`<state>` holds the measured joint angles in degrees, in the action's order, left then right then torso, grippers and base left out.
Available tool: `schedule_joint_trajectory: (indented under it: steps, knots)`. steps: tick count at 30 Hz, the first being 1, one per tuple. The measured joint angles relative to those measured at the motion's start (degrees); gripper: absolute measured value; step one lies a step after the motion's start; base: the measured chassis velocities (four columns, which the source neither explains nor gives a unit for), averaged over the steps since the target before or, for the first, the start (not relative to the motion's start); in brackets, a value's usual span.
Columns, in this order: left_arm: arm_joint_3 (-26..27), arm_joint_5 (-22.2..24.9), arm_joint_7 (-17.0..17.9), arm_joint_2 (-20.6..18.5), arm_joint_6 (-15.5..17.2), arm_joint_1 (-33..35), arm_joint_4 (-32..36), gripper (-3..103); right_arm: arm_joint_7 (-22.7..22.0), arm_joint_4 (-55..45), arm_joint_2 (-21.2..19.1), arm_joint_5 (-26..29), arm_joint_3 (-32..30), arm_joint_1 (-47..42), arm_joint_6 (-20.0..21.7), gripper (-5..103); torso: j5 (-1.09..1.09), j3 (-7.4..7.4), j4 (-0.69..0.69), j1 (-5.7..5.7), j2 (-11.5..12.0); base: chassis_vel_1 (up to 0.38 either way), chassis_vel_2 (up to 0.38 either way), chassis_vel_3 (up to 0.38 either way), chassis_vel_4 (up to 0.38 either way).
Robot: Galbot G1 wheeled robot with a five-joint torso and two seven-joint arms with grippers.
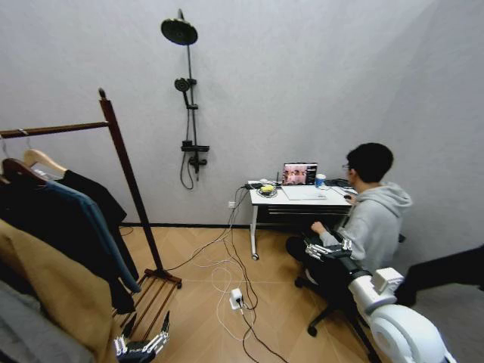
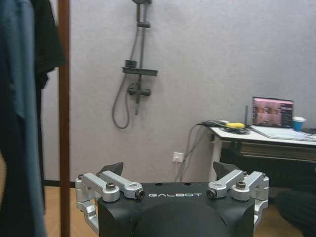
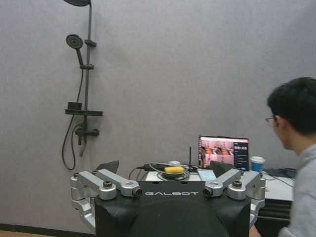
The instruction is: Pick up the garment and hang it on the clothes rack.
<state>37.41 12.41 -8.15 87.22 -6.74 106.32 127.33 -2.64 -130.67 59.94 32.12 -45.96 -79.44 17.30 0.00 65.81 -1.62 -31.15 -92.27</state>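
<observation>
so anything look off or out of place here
A shower fixture is mounted on a plain wall above wood flooring, beside a desk, which is odd. Loose cables trail across the floor. The clothes rack looks tilted in the head view. Both grippers, left gripper and right gripper, are open and empty.

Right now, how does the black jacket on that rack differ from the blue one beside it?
The black jacket hangs nearest the clothes rack's post; the blue jacket hangs one place further in. The black jacket is plain black; the blue jacket is dark blue. Both hang from the rack's bar.
</observation>
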Motion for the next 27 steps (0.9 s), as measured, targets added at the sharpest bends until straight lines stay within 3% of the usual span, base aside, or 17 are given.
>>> schedule_joint_trajectory:
  steps: [8, 27]
  knots:
    - [0.0, 0.0, -0.01, 0.0, 0.0, 0.0, 0.0, 100, 0.21, 0.71, 0.76, -0.62, 0.82, 0.13, -0.21, 100, 0.01, 0.0, 0.0, -0.01, 0.0, 0.033, -0.178, -0.179, 0.037]
    - [0.01, 0.0, 0.0, 0.0, 0.0, 0.0, 0.0, 100, 0.43, 2.74, 2.22, -2.05, 4.45, 2.0, -0.77, 100, 0.01, 0.0, 0.01, 0.0, 0.0, 0.159, -0.141, -0.148, 0.155]
